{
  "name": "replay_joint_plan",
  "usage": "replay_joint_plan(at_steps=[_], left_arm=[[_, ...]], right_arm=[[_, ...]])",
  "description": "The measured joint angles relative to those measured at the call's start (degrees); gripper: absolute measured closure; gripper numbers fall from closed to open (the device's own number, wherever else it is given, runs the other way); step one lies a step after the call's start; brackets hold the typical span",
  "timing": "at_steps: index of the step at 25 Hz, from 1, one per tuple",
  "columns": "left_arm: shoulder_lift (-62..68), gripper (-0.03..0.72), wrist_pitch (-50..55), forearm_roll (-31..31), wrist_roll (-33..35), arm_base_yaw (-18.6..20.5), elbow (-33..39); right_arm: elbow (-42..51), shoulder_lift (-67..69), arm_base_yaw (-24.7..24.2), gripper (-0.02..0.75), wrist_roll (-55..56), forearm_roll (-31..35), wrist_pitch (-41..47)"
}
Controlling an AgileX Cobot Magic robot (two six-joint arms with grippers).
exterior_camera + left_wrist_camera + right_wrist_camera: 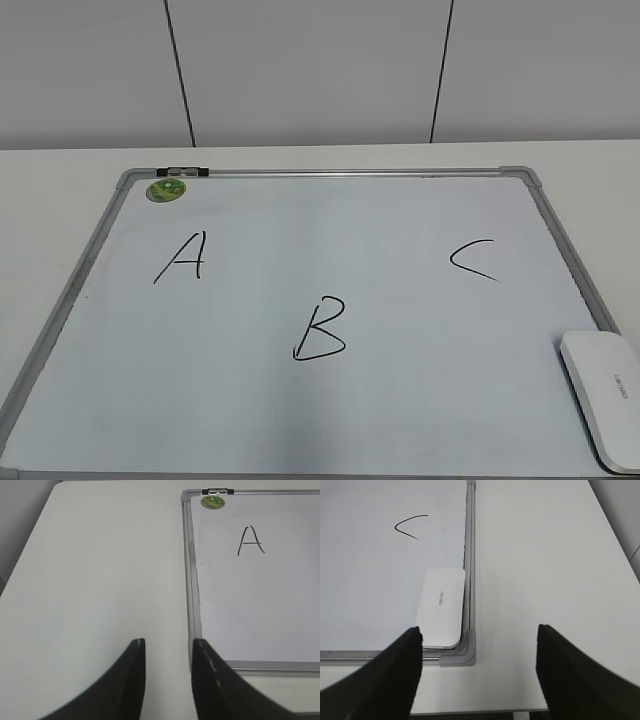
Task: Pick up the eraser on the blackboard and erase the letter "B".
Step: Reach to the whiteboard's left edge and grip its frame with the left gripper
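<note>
My right pincer (479,630) hangs wide open short of the eraser (441,607), not yet grasped; next, a descent onto it.

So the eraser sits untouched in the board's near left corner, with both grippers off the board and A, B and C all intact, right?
Not quite: the eraser lies in the near right corner of the board, as the exterior view shows. The rest holds: the left gripper and right gripper are off the board, and A, B and C are intact.
</note>
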Motion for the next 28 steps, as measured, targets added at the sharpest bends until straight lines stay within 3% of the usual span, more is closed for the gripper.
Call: replay_joint_plan(at_steps=[17,28], left_arm=[[0.9,0.447,-0.8,0.0,0.0,0.0,-1.2],[23.7,0.447,-6.5,-0.4,0.0,0.0,-9.1]], right_arm=[[0.0,0.0,0.0,0.213,0.0,0.0,0.0],[0.0,0.0,0.0,0.213,0.0,0.0,0.0]])
